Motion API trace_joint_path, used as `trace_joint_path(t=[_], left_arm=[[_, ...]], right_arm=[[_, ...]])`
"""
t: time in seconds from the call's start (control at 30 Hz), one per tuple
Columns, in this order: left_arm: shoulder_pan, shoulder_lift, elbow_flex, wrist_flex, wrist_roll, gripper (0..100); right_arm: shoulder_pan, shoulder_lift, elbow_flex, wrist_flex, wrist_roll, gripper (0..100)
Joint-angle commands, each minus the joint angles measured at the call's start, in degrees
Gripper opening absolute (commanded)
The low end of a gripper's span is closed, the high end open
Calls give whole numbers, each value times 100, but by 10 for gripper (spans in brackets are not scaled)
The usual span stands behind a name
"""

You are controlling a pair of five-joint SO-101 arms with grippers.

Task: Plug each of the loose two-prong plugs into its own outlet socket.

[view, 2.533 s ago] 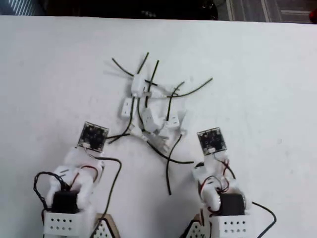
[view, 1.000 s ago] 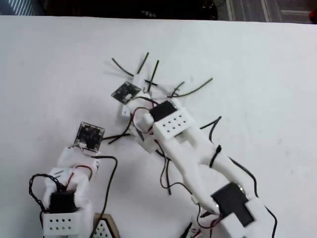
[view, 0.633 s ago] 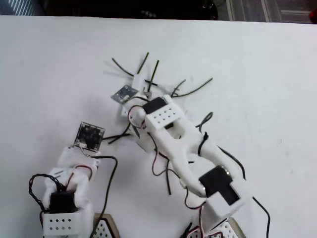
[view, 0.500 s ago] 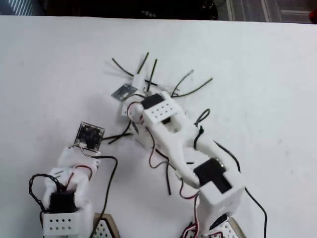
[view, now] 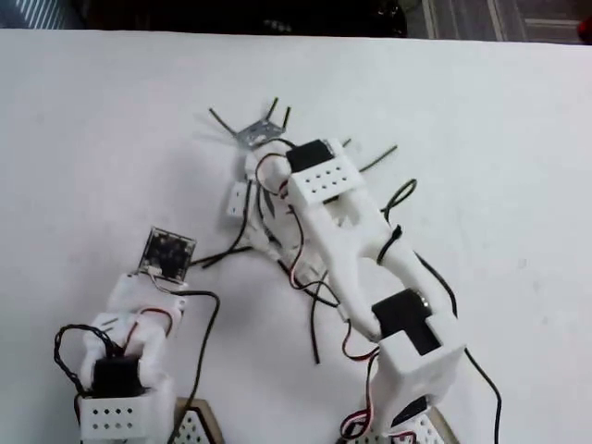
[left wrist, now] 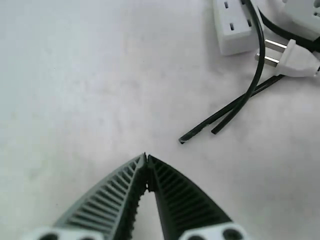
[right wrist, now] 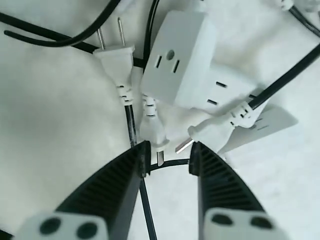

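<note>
The right gripper (right wrist: 167,150) is hanging low over the heap of cords with its jaws spread, and it is gripping nothing. Between the two jaws the prong end of a small plug (right wrist: 152,131) is pointing back toward the gripper. Its body is lying a little beyond the fingertips, just beside the outlet block (right wrist: 184,65). A second plug (right wrist: 216,130) is lying next to it, with one prong reaching near the other jaw. A third plug (right wrist: 116,56) is lying farther ahead, its prongs pointing away from the gripper.

I am seeing several risks here. If the jaws are closing at this place, they are probably catching the metal prongs and not the plug body, or both plugs together. A grip like that is likely slipping or twisting. A black cord (right wrist: 131,125) is running under one jaw, so a lift may be dragging the whole tangle. Nothing is holding the outlet block, so it may be sliding away when a plug is pushed into it.

The left gripper (left wrist: 146,159) is empty, with its jaws pressed together over the bare table (left wrist: 75,75). Another outlet block (left wrist: 231,25) and a loose plug (left wrist: 296,59) are lying well ahead of it.
</note>
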Motion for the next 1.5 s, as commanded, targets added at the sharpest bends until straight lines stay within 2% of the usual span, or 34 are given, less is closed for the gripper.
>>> trace_joint_path(t=[0.0, 0.17, 0.5, 0.63, 0.7, 0.87, 1.0, 1.27, 1.37, 1.47], left_arm=[[-22, -57, -88, -26, -53, 28], [-22, -57, -88, -26, -53, 28], [-22, -57, -88, -26, -53, 28], [-22, -57, -88, -26, -53, 28], [-22, -57, -88, -26, -53, 28], [-13, -57, -79, -26, -53, 28], [-13, -57, -79, -26, -53, 28], [-13, -57, -79, -26, -53, 28], [-13, -57, -79, -26, -53, 28], [-13, -57, -79, -26, -53, 28]], right_arm=[[215, -321, -211, -66, -53, 154], [611, -75, -211, -426, -325, 149], [629, 884, -246, -752, -422, 148], [629, 971, -246, -752, -422, 68], [637, 884, -246, -743, -387, 19], [760, 251, -237, -338, -378, 18], [1130, -347, -211, 75, -343, 18], [2492, -884, -193, 769, 738, 18], [2914, -892, 176, 673, 1213, 18], [3011, -945, 1046, 242, 1758, 18]])
